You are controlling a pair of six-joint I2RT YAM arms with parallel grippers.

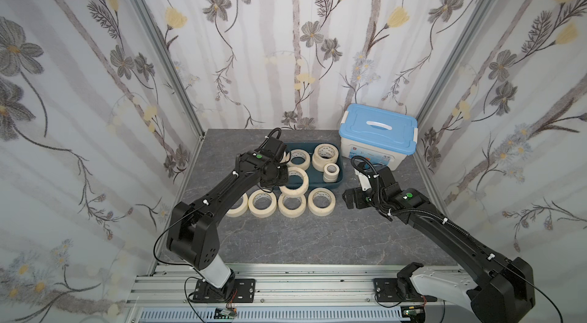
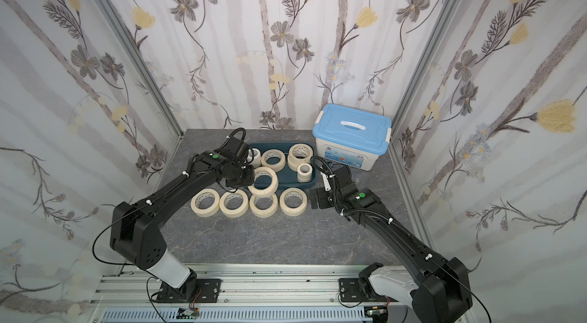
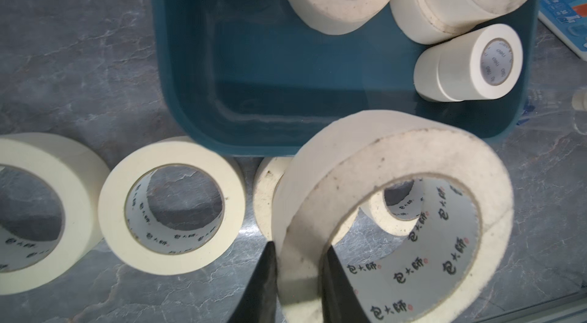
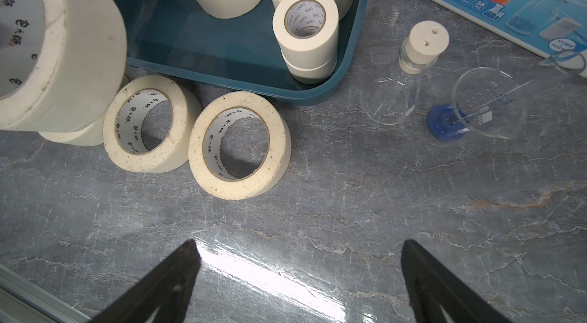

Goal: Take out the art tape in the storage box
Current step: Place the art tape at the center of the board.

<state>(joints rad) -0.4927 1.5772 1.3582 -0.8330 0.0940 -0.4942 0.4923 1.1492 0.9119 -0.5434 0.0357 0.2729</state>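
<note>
One big tape roll [image 3: 397, 210] pinched in my left jaws, over the near edge of the storage box [image 3: 197, 83].

My left gripper [image 3: 298, 270] clamps its wall; four rolls [image 1: 321, 201] line the worktop [image 1: 301, 242] below, others remain boxed. My right gripper [image 4: 298, 277] hovers spread wide, empty, beside the box.

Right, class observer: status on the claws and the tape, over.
Left claw shut on a large roll, lifted. Right claw open, empty. Rolls remain in storage box. Nothing blocking.
</note>
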